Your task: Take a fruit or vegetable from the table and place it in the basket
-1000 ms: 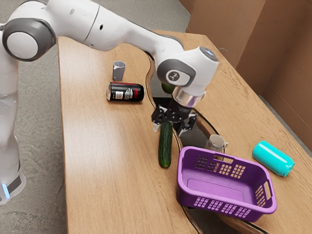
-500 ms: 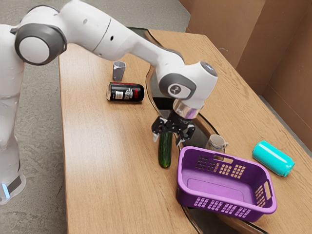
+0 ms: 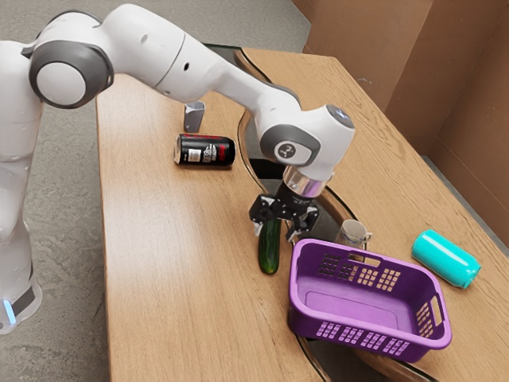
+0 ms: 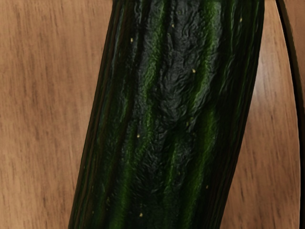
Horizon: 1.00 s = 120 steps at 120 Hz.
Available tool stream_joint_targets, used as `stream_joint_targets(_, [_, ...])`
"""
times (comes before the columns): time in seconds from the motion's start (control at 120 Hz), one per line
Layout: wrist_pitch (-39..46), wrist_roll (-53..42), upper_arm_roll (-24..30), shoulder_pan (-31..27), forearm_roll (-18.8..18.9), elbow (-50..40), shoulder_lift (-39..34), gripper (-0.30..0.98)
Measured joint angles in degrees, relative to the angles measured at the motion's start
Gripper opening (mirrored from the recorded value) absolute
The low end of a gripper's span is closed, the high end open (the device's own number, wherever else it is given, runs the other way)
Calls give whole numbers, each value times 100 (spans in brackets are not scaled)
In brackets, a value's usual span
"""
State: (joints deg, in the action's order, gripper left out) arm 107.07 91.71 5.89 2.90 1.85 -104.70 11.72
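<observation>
The wrist view catches flecks (image 4: 194, 71) on the cucumber (image 4: 167, 114) — outside, that arm (image 3: 171, 60) arches down, gripper (image 3: 275, 230) open over it.

The arm is glossy white, built of smooth, rounded segments, with a dark grey ring framing the pale round cap (image 3: 61, 83) of the big joint farthest from the wrist housing (image 3: 322, 143). That housing is white too, bearing a grey-rimmed disc (image 3: 286, 151) with a small dark emblem and a dark grey oval patch (image 3: 342, 116). Directly beneath the housing sit a shiny silver collar (image 3: 305, 183) and the angular black end effector (image 3: 275, 231), its fingertips pale grey. Well apart from the housing, the white base (image 3: 14, 278) carries a dark grey panel (image 3: 29, 300) and a light-blue strip (image 3: 9, 310).
</observation>
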Motion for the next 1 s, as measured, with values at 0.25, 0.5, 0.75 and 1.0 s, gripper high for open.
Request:
stream_joint_targets(0.25, [-6,-88,1,-26,-53,5,11,28])
stream_joint_targets(0.5, [-126,-247,-5,-37,-95,47,-44,22])
stream_joint_targets(0.75, [-678,-363,-124,-32,8,90,-520,22])
stream_joint_targets(1.0, [-1198,-475,44,-396,104,567,-1323,22])
